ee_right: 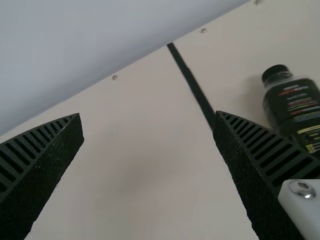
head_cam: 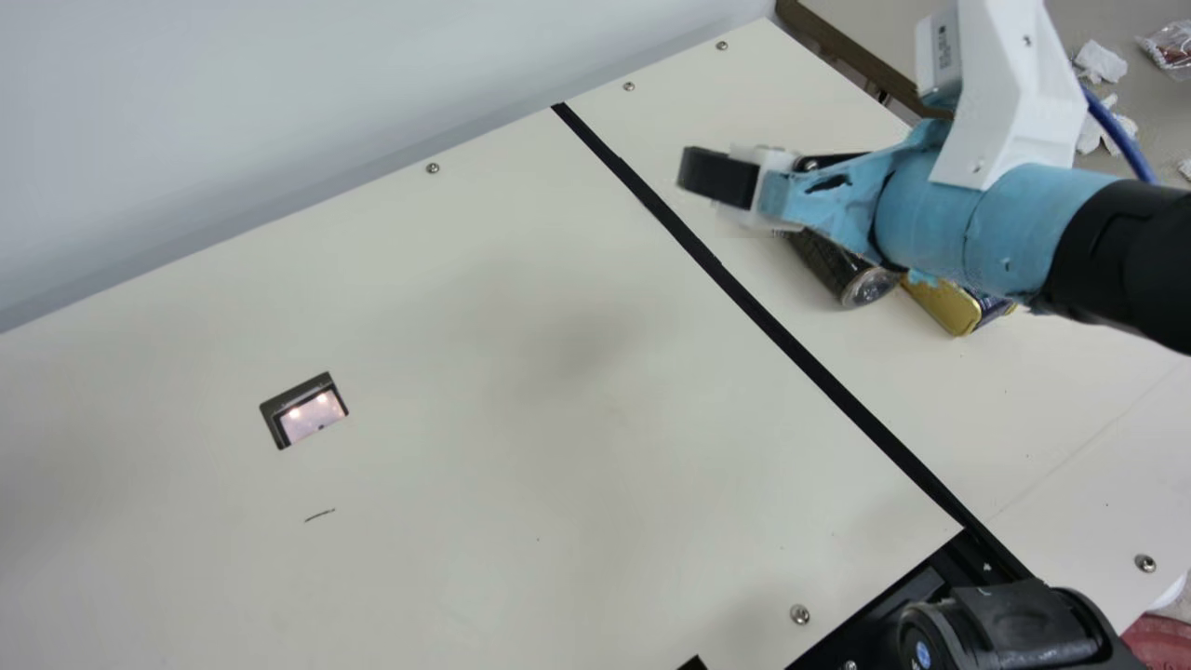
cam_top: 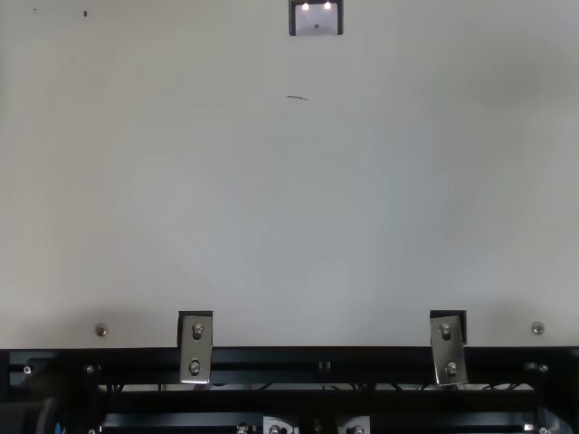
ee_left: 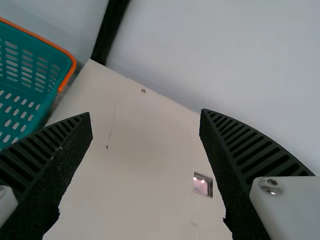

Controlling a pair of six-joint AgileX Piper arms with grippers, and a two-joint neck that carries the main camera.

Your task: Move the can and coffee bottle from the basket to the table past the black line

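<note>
Coffee bottle [head_cam: 833, 268] and gold can [head_cam: 944, 305]: lying past the black line [head_cam: 782, 339], partly screened by my right arm [head_cam: 1010, 219]. Orange-rimmed teal basket [ee_left: 40, 38]: by the table [ee_left: 135, 150]. My left jaws [ee_left: 145, 117], right jaws [head_cam: 712, 175]: both open.

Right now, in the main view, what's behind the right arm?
Coffee bottle and can, both partly showing past the black line. The arm covers the rest; can't tell if anything else is there.

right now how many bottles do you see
1: a dark bottle, lying past the black line, partly behind my right arm, which may hide others.
</note>
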